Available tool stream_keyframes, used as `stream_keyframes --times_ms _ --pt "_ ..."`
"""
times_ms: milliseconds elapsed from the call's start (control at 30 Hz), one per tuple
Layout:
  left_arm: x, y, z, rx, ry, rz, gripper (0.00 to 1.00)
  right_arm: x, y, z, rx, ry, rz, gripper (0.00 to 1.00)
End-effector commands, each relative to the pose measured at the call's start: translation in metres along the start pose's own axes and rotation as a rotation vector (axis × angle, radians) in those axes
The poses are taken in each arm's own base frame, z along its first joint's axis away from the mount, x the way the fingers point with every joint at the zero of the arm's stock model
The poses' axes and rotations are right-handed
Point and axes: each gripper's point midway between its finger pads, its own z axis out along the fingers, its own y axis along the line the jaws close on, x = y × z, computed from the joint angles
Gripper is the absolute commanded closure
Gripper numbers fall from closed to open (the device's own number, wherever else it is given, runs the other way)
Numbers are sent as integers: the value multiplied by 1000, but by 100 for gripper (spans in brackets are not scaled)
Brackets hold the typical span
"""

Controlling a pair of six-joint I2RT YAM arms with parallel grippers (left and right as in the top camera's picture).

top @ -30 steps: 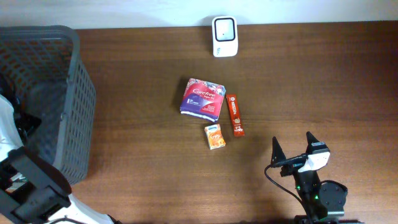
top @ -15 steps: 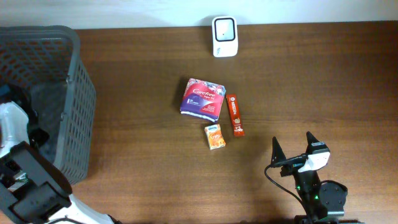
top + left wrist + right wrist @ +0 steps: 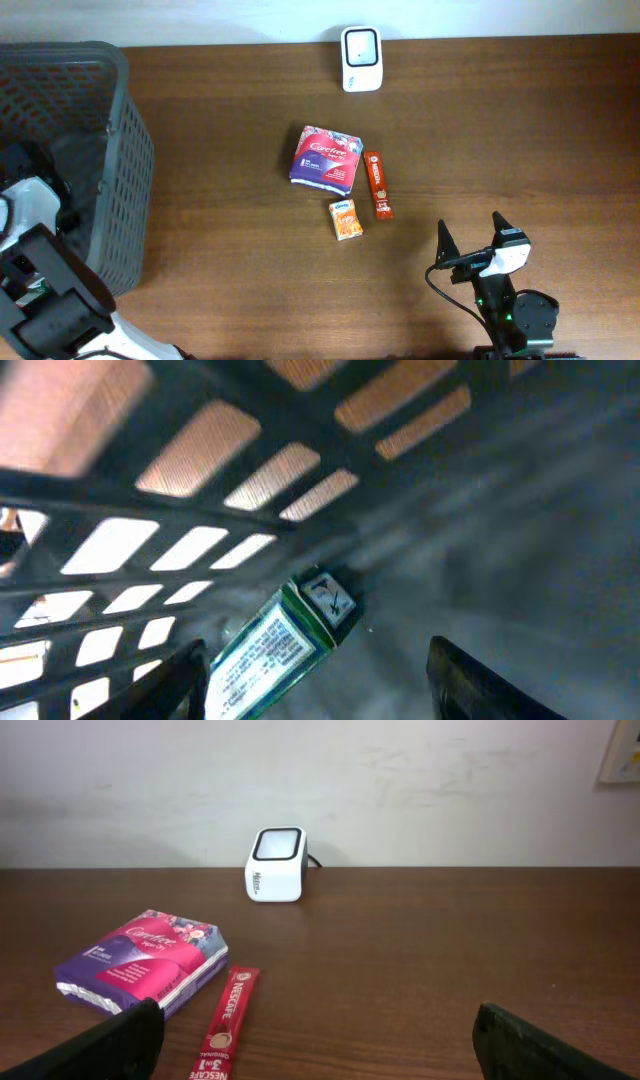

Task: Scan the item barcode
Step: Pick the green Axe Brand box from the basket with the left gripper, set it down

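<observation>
Inside the grey basket point(image 3: 470, 510), a green box with a white printed label point(image 3: 275, 650) lies tilted on the floor. My left gripper point(image 3: 318, 682) is open around it; the box sits close to the left finger point(image 3: 175, 685) and well apart from the right finger. From overhead both arms show, the left reaching into the basket point(image 3: 130, 170). The white barcode scanner point(image 3: 360, 58) stands at the table's far edge, also visible as the scanner point(image 3: 276, 865) in the right wrist view. My right gripper point(image 3: 472, 238) rests open and empty near the front right.
A purple pack point(image 3: 325, 158), a red Nescafe stick point(image 3: 377, 184) and a small orange box point(image 3: 346, 219) lie mid-table. The purple pack point(image 3: 145, 960) and the stick point(image 3: 228, 1025) lie ahead of the right gripper point(image 3: 320, 1042). The basket's lattice walls surround the left gripper.
The left arm has shifted inside the basket, and its jaws have narrowed somewhat. The right arm and the table items have stayed still.
</observation>
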Motion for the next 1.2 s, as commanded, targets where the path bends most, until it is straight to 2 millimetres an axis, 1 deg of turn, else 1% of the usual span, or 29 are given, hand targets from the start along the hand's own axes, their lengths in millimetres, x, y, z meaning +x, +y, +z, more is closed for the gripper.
stream_keyframes --times_ms 0,33,100,167,200,267,300,333,400,467,500,533,567,600,633,667,700,733,767,800,867,900,967,1000,1033,1067,1100,1133,1167 --pt "10 11 16 -3 26 -8 32 3 1 0 -5 5 -6 2" --pt "16 9 22 44 54 -23 32 3 1 0 -5 5 -6 2" --pt "20 -6 28 191 77 56 33 3 1 0 -5 5 -6 2" --pt "23 -8 28 216 91 59 37 3 1 0 -5 5 -6 2" --pt "28 -18 25 275 109 82 47 3 1 0 -5 5 -7 2" --pt "32 -25 22 316 124 87 59 3 1 0 -5 5 -6 2" --pt "37 -29 19 334 142 100 69 3 1 0 -5 5 -6 2" --pt "41 -30 17 335 157 112 75 3 1 0 -5 5 -6 2" --pt "45 -30 13 336 168 126 83 3 1 0 -5 5 -6 2" --pt "35 -33 0 347 130 130 83 3 1 0 -5 5 -6 2" --pt "22 -38 -18 382 78 128 83 3 1 0 -5 5 -6 2" --pt "3 -43 -45 433 3 122 85 3 1 0 -5 5 -6 2" --pt "-17 -47 -77 486 -82 118 85 3 1 0 -5 5 -7 2" --pt "-38 -48 -119 545 -189 111 85 3 1 0 -5 5 -6 2" --pt "-52 -45 -154 585 -277 105 86 3 1 0 -5 5 -6 2" --pt "-68 -36 -198 623 -393 79 87 3 1 0 -5 5 -6 2" --pt "-76 -29 -221 643 -451 56 87 3 1 0 -5 5 -6 2" --pt "-85 -13 -261 680 -543 7 87 3 1 0 -5 5 -7 2" --pt "-89 -1 -290 712 -606 -34 86 3 1 0 -5 5 -6 2" --pt "-86 14 -337 782 -697 -74 86 3 1 0 -5 5 -6 2" --pt "-60 14 -420 1028 -844 1 82 3 1 0 -5 5 -6 2" --pt "-33 8 -462 1185 -889 77 83 3 1 0 -5 5 -6 2" --pt "7 -11 -503 1382 -845 155 84 3 1 0 -5 5 -6 2" --pt "44 -35 -528 1519 -772 261 87 3 1 0 -5 5 -6 2" --pt "70 -56 -538 1576 -708 340 86 3 1 0 -5 5 -7 2" --pt "103 -86 -546 1612 -631 456 87 3 1 0 -5 5 -6 2" --pt "128 -110 -547 1623 -566 543 86 3 1 0 -5 5 -6 2" --pt "154 -137 -543 1613 -493 626 85 3 1 0 -5 5 -6 2" --pt "184 -171 -527 1561 -393 720 85 3 1 0 -5 5 -7 2"
